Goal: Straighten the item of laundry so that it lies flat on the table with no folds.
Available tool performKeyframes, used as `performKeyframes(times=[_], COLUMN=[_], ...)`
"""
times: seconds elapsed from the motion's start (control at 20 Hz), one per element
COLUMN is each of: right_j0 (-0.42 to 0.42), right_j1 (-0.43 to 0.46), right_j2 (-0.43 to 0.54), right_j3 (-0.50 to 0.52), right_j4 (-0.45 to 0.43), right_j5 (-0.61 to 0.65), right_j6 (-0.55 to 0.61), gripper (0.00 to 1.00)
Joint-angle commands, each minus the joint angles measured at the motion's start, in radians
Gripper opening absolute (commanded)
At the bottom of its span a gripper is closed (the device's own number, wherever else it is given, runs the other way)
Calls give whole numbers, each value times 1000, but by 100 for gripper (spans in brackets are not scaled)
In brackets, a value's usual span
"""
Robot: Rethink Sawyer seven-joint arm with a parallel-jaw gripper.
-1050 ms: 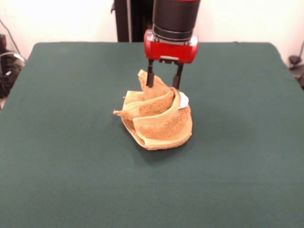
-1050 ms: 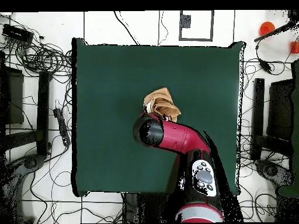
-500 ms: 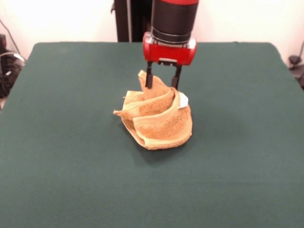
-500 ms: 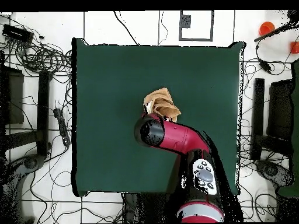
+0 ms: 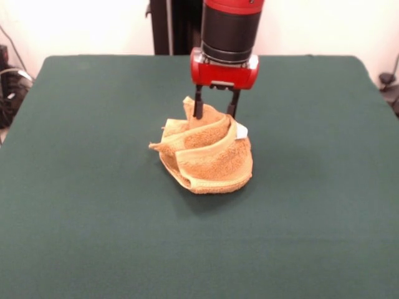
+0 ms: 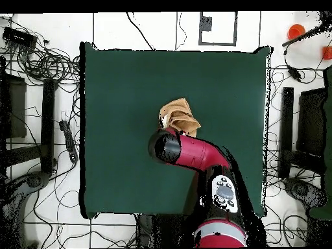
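Green felt table (image 5: 81, 205) carries the crumpled towel (image 5: 209, 159) near its centre. Directly above the heap's far peak, the gripper (image 5: 216, 111) straddles 1 upright fold, fingers apart, seemingly not yet clamped.

No readable text anywhere; small white label (image 5: 240, 130) on towel (image 5: 209, 159) shows no legible print.
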Motion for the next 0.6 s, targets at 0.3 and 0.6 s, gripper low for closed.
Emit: performKeyframes(times=[0.3, 0.6], right_j0=[32, 29], right_j1=[8, -10], right_j2=[70, 73], right_j3=[24, 51], right_j4=[22, 20], right_j5=[-24, -27], right_j6=[196, 197], gripper=[100, 100])
